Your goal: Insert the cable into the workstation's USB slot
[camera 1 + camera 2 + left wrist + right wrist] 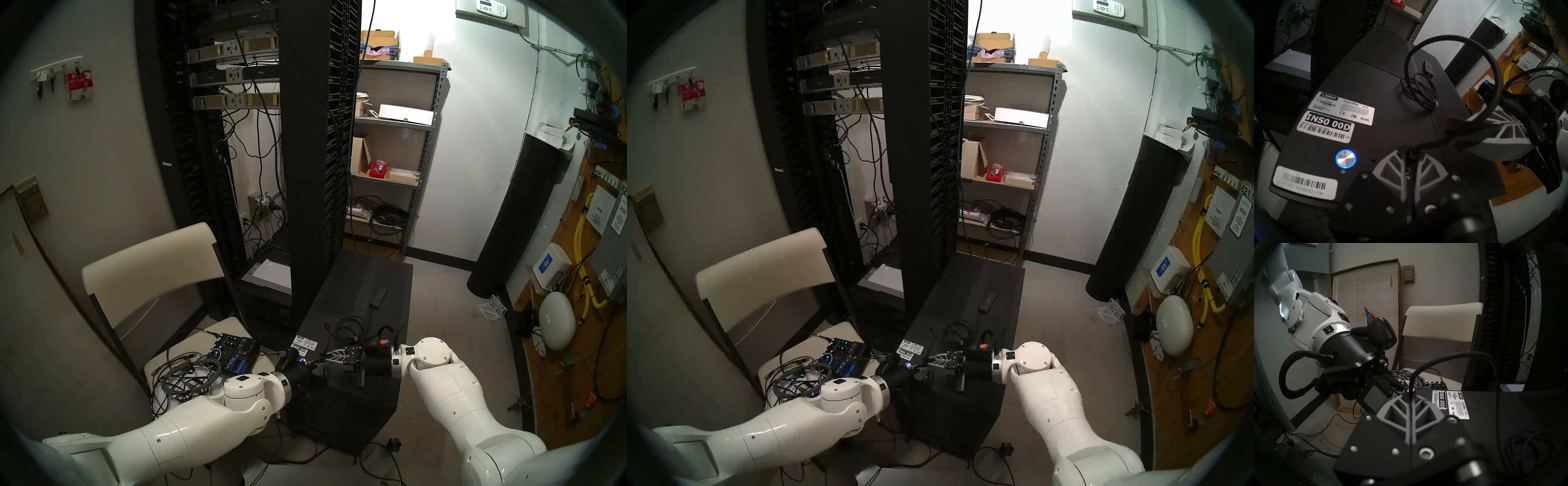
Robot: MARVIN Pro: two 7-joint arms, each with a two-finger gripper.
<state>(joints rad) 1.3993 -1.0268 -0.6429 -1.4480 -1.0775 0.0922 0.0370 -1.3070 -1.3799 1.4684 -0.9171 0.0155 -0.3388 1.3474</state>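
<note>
Arms (190,437): glossy white shells, rounded joint caps, small dark screws, black square marks. Wrists (1349,348): black cylinders, braided black hose, orange-blue connector. Fingers (1398,411): grey leaf-ribbed lattice on black screwed mounts.

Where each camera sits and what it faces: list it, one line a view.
Head stereo left: high on the head, looking down at the workstation; both arms show.
Head stereo right: the same scene, slightly shifted.
Left wrist: behind the left gripper, shut on the cable, over the stickered top.
Right wrist: behind the right gripper, shut on the cable, facing the left arm and chair.
Shared: workstation and cable.
</note>
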